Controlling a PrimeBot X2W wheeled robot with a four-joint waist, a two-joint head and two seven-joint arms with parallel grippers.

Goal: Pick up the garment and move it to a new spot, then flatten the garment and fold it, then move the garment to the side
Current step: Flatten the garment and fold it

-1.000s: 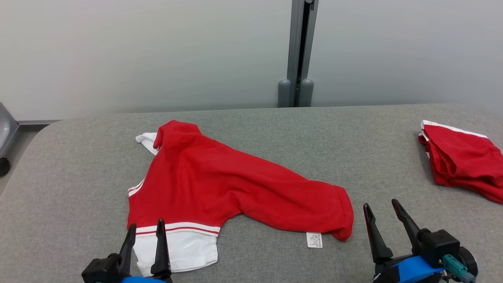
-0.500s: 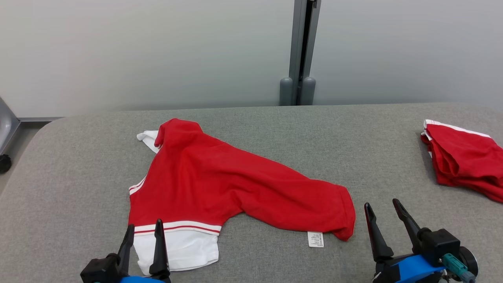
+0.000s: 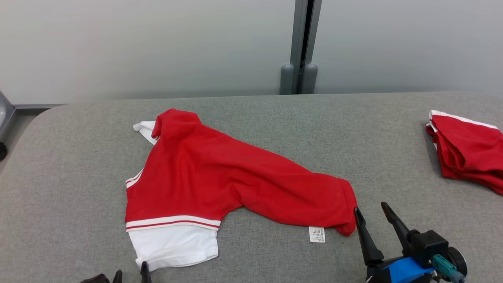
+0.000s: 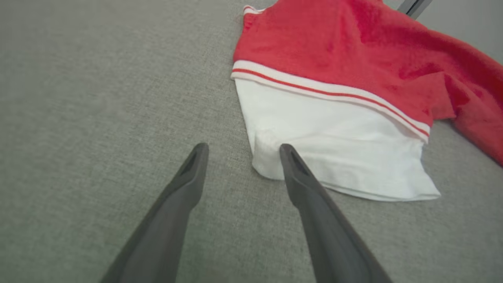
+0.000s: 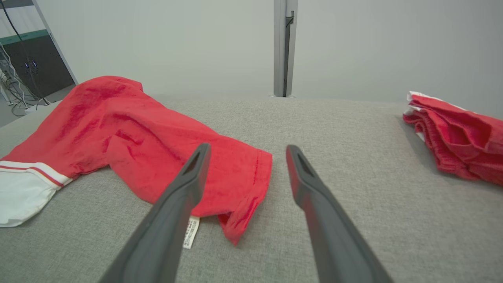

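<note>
The garment is a red shirt with white, red-striped trim, lying crumpled on the grey padded table. A white care label sticks out at its near right edge. My right gripper stands open just right of the garment's lower right corner, its left finger almost at the cloth. In the right wrist view that corner lies between and under the open fingers. My left gripper is low at the frame's bottom, open, its tips just short of the white sleeve, beside its corner.
A second red garment, folded, lies at the table's far right edge. A grey post stands against the pale wall behind. The table's left end is rounded, with floor beyond it.
The head camera has tilted, shifting the scene. My left gripper has dropped toward the bottom edge, off the white sleeve. My right gripper has edged left, closer to the garment's corner.
</note>
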